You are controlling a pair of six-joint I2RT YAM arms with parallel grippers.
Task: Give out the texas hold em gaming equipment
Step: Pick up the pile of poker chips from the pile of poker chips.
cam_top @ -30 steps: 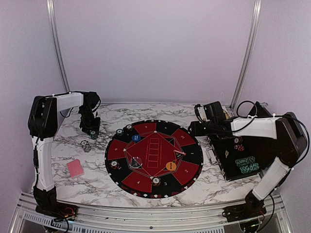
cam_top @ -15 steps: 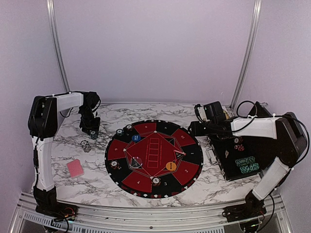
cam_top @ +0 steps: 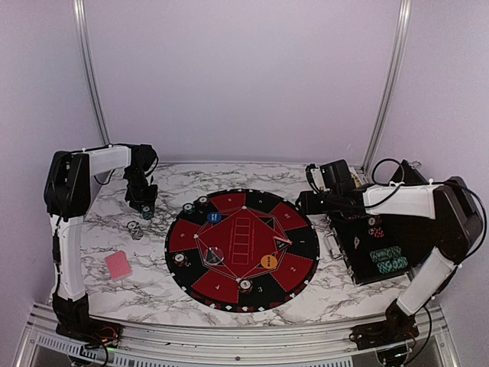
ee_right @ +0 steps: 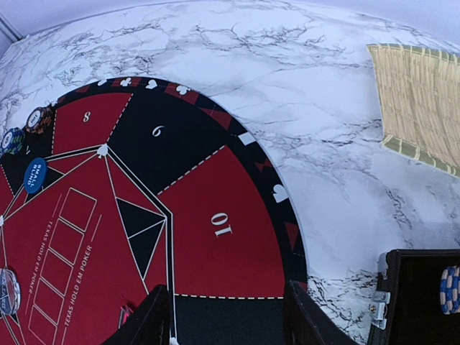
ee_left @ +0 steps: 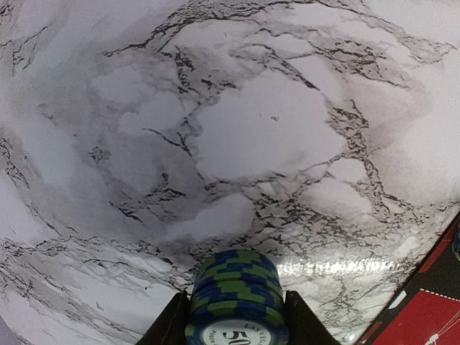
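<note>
My left gripper [cam_top: 145, 208] is shut on a stack of blue-and-green poker chips [ee_left: 237, 295] and holds it low over the marble, left of the round mat [cam_top: 242, 248]. Its fingers [ee_left: 171, 327] press both sides of the stack. My right gripper [cam_top: 302, 202] is open and empty over the mat's right edge, above sector 10 [ee_right: 223, 224]. Small chip stacks [cam_top: 188, 206] [cam_top: 179, 258] [cam_top: 245, 285] stand on the mat's rim. A blue button [cam_top: 214, 217] and an orange button [cam_top: 268, 261] lie on the mat. A pink-backed card [cam_top: 118, 264] lies on the marble at the left.
A black case [cam_top: 359, 252] with more chips [cam_top: 388, 260] lies open at the right, and its corner shows in the right wrist view [ee_right: 424, 295]. Small chip stacks stand on the marble near my left gripper. A bamboo mat [ee_right: 420, 100] lies beyond the case.
</note>
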